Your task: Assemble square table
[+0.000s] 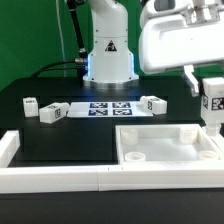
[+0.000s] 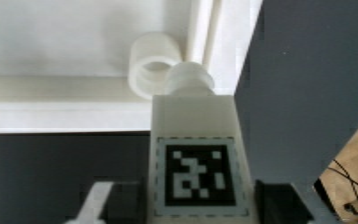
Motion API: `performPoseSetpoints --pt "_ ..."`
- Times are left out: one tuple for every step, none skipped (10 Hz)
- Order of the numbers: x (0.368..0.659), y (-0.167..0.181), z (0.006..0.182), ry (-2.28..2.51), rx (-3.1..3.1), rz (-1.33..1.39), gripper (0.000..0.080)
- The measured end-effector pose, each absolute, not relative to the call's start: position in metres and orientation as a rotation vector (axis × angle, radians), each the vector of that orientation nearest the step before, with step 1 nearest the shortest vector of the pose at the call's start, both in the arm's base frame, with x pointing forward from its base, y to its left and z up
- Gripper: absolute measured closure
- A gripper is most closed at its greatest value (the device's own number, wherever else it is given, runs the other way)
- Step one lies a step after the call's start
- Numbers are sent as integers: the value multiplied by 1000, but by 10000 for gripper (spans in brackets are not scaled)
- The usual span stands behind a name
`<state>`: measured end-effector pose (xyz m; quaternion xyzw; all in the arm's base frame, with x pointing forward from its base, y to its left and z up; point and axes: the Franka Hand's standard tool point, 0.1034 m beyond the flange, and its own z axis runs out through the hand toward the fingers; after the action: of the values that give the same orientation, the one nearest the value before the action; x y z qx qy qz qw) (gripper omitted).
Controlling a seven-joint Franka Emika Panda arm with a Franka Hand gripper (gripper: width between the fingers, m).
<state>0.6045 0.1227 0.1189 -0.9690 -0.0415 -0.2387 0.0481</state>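
The white square slab [image 1: 167, 145] lies at the front right of the black table against the border wall, its corner sockets up. My gripper [image 1: 212, 100] is shut on a white tagged leg [image 1: 213, 101] and holds it upright over the slab's right edge. In the wrist view the held leg [image 2: 195, 150] fills the middle, its tag facing the camera, with a finger [image 2: 108, 200] on each side. Its tip sits over the slab [image 2: 69, 90] close to a round socket [image 2: 155, 62]. Three more legs lie on the table: one [image 1: 29, 105], a second [image 1: 55, 112] and a third [image 1: 152, 104].
The marker board [image 1: 100, 109] lies flat at the table's middle, in front of the arm's base [image 1: 108, 55]. The long low white border wall [image 1: 60, 178] runs along the front and up the exterior view's left side.
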Motion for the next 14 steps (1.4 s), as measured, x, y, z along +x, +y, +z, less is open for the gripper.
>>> performPoseSetpoints --pt "610 117 121 -143 -2959 -743 509" --pt "613 112 121 -156 -2963 -750 509" --pt "616 104 119 -187 -2973 -755 509" --pt "617 102 115 -181 -2973 -754 509" --pt "615 105 107 -184 -2974 -744 509" --pt "613 105 100 -182 -2976 -736 509" --pt "611 107 95 -183 -2977 -723 509" --pt "610 111 95 -178 -2973 -721 509" --pt "610 113 95 -177 -2972 -720 509" --pt "610 113 94 -178 -2972 -720 509" --pt "612 115 94 -180 -2970 -725 509" --pt "613 115 94 -180 -2969 -727 509" --pt "614 113 94 -182 -2971 -727 509" --pt "614 112 91 -182 -2973 -724 509"
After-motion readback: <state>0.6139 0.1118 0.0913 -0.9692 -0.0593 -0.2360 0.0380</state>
